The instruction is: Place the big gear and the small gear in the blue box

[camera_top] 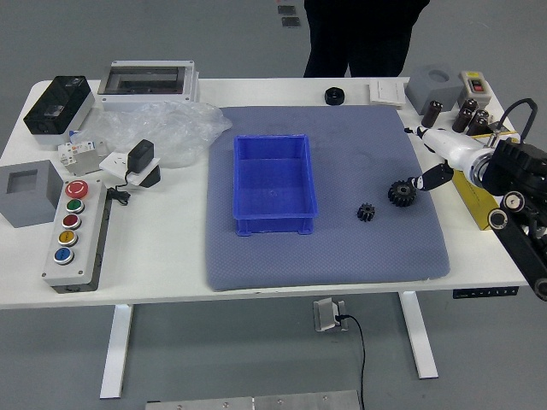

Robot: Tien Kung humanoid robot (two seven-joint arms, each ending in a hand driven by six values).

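Note:
My right hand (414, 156) reaches in from the right, with its fingers spread and nothing held. Its lower dark digit comes up to the right edge of the big black gear (402, 194); whether they touch I cannot tell. To the left and slightly nearer lies the small black gear (366, 212), flat on the blue-grey mat (333, 256). The blue box (273, 224) stands on the mat's left half, with no gear visible inside. My left arm is out of view.
A person in dark clothes (359, 38) stands at the far side, hands not visible. A black round part (334, 96) lies at the mat's far edge. Yellow object (474, 201) and dark cylinders (464, 115) are on the right; plastic bag (162, 128) and button box (79, 231) on the left.

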